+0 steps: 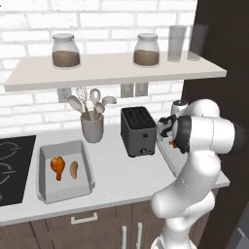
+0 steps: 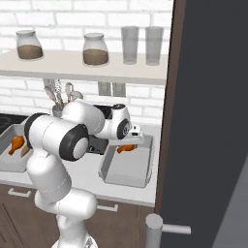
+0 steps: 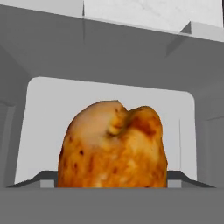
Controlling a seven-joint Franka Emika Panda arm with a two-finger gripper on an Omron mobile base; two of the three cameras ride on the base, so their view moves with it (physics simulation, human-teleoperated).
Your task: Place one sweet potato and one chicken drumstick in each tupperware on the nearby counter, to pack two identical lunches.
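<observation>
White and dark-jointed, the arm rises from the base, bends at a bulky elbow and reaches forward over the counter (image 1: 121,180), its wrist turned so the pincer (image 2: 130,144) points down over the right-hand tupperware (image 2: 127,169). The finger tips themselves are hidden behind the wrist in both base views but show at the bottom of the hand view, with the jaws clamped on a drumstick. Held in the pincer is a golden-brown chicken drumstick (image 3: 114,146); in the hand view its thick, blistered meaty part faces the camera, and its long axis runs roughly across the pincer's line of sight, about level with the tray's pale floor. From the right base view the same drumstick (image 2: 127,147) shows as an orange piece just under the hand, lying about level, lengthwise across the tray's far end. Whether it touches the tray floor cannot be made out. Well away from the pincer, on the arm's left past the black toaster (image 1: 138,130), the other tupperware (image 1: 65,172) holds a second drumstick (image 1: 58,167) with its bone end pointing toward the counter's front edge, and just beside it a sweet potato (image 1: 74,169) lying roughly parallel.
</observation>
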